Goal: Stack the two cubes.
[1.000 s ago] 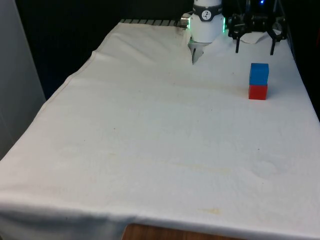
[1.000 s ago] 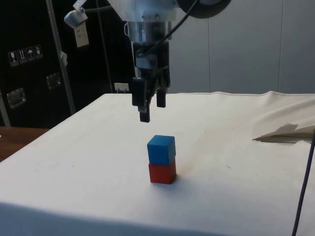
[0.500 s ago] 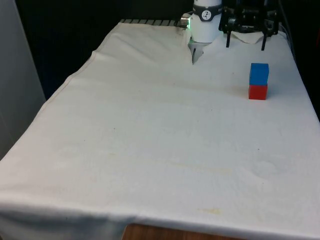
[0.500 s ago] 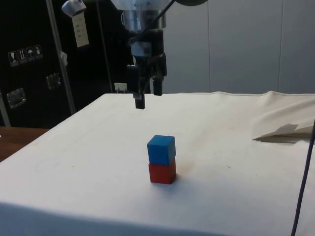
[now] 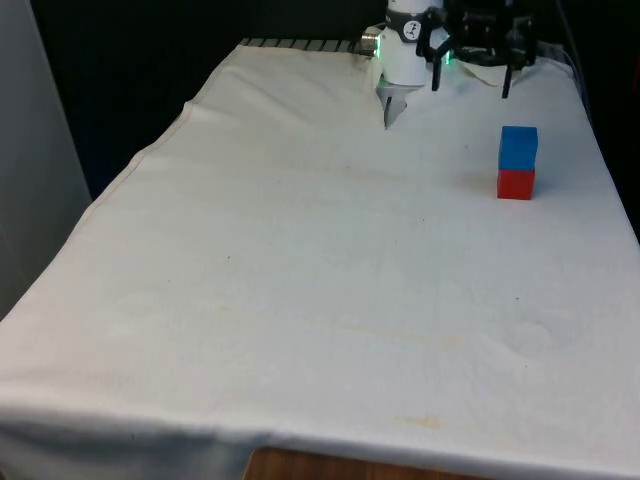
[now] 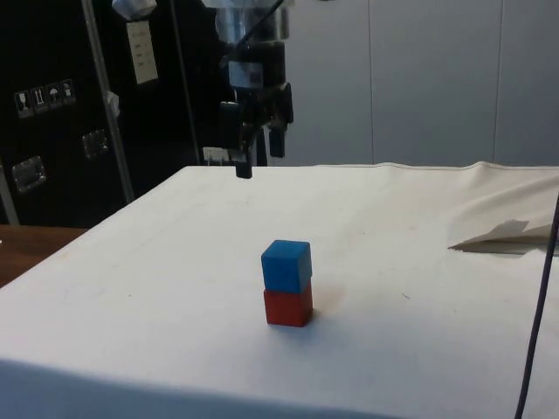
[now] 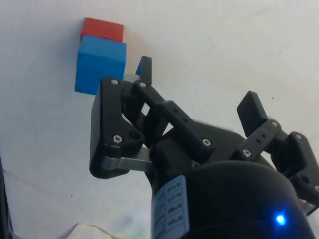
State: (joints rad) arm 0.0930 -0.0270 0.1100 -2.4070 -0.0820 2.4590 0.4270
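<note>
White cloth is covering the table [image 5: 300, 300], where the blue cube [image 5: 518, 147] is sitting squarely atop the red cube [image 5: 515, 185] near the front view's right edge. Both are looking light, rigid, best pinched across opposite flat sides. Well above and apart, the gripper [image 6: 258, 147] is hanging with fingers spread, holding nothing.

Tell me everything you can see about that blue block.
The blue cube is a plain, matte, solid-coloured block with crisp edges. It sits upright on top of a red cube of about the same size, roughly squared with it, on the white cloth. Only the red cube touches it; the open hand hangs well above, apart.
</note>
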